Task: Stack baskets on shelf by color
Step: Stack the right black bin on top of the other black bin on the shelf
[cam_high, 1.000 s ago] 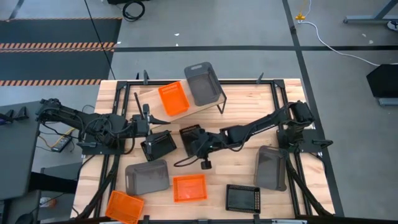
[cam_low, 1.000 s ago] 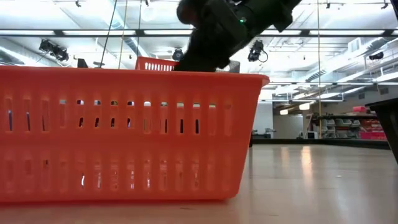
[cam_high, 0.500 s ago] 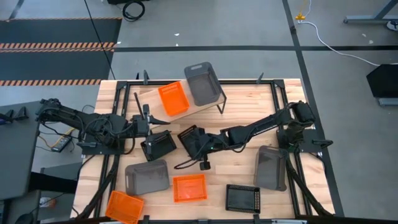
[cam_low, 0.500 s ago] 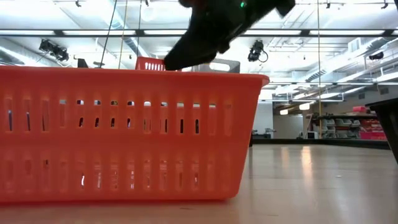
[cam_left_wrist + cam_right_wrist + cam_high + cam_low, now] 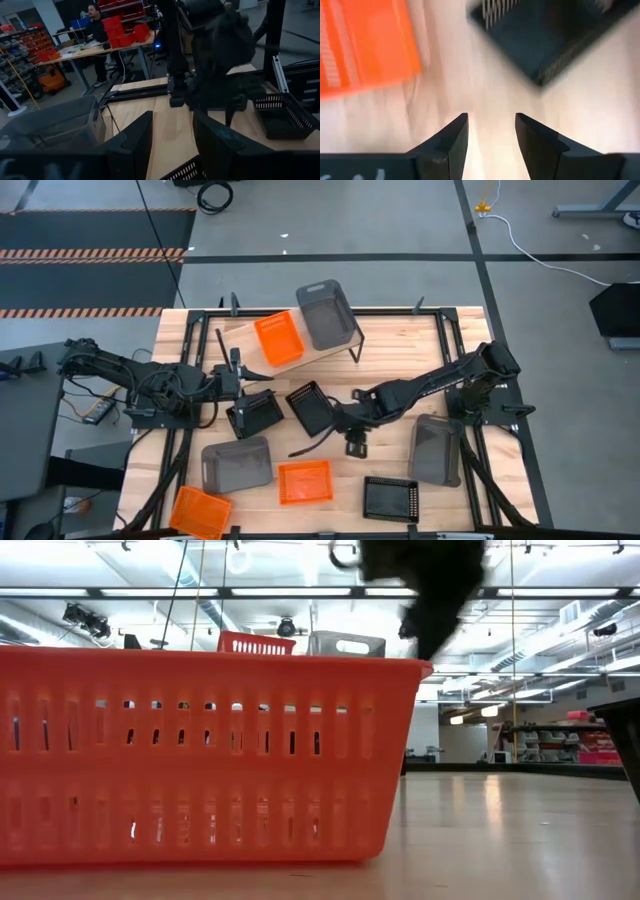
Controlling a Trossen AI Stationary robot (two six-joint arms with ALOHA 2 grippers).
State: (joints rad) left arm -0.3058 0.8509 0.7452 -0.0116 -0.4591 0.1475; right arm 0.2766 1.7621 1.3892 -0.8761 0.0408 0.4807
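From the high view I see the shelf [image 5: 335,350] in the upper middle of the table [image 5: 400,340], with an orange basket [image 5: 278,338] and a grey bin [image 5: 327,313] resting on its top, side by side. At mid-frame a black basket [image 5: 309,407] lies tilted on the table, and my right hand [image 5: 352,442] sits just to its right, clear of it. A second black basket [image 5: 257,413] lies left of centre, with my left hand [image 5: 237,372] just above it in the frame. Lower down I count a grey bin [image 5: 237,463], two more orange baskets [image 5: 304,482] [image 5: 200,511], another black basket [image 5: 390,498] and a grey bin [image 5: 436,450] at the right.

In the low view an orange basket [image 5: 210,755] fills the left and centre of the frame. Behind its rim I see the tops of another orange basket [image 5: 257,642] and a grey bin [image 5: 345,643]. A dark arm [image 5: 430,585] hangs from the upper edge.

The left wrist view shows my left hand [image 5: 172,145] with fingers apart, holding nothing. A grey bin [image 5: 50,125] sits at lower left, a black basket [image 5: 282,115] at right, and a person [image 5: 97,37] stands at a bench in the upper left.

The right wrist view shows my right hand [image 5: 491,137] with fingers apart over bare table, an orange basket [image 5: 362,45] at upper left and a black basket [image 5: 547,35] at upper right.
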